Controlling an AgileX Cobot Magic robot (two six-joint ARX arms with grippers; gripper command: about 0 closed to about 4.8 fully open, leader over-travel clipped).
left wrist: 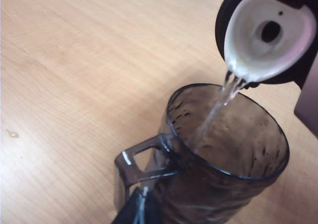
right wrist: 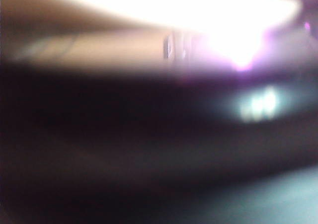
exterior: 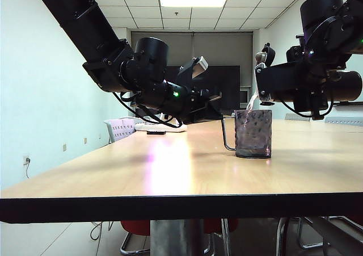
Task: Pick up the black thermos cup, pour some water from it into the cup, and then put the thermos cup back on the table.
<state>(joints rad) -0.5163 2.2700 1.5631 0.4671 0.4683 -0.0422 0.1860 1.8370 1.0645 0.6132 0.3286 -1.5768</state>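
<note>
While water runs from spout to mug, the long light wood-grain table point(exterior: 170, 171) carries only one task thing near its middle: the short grey dimpled cup point(exterior: 253, 133) with a thin looped handle at its nine o'clock side in the exterior view. The tall slim matte black thermos cup point(exterior: 309, 85) is off the table, lying almost level in the right claw point(exterior: 317, 88), its long axis running from three o'clock towards nine o'clock, spout end lowest. That claw is closed around the black body at a wide setting; the right wrist view is blurred dark and adds nothing. The thermos mouth point(left wrist: 268, 35), seen in the left wrist view with its white liner, sits just above the cup rim point(left wrist: 228, 129) at about one o'clock of it, and a thin stream point(left wrist: 218, 107) falls inside. The left claw point(exterior: 212, 105), fully closed, appears to pinch the cup's handle point(left wrist: 141, 159). In judgement, righting the thermos turns on this spout-over-rim relation; bare table lies at three o'clock of the cup.
</note>
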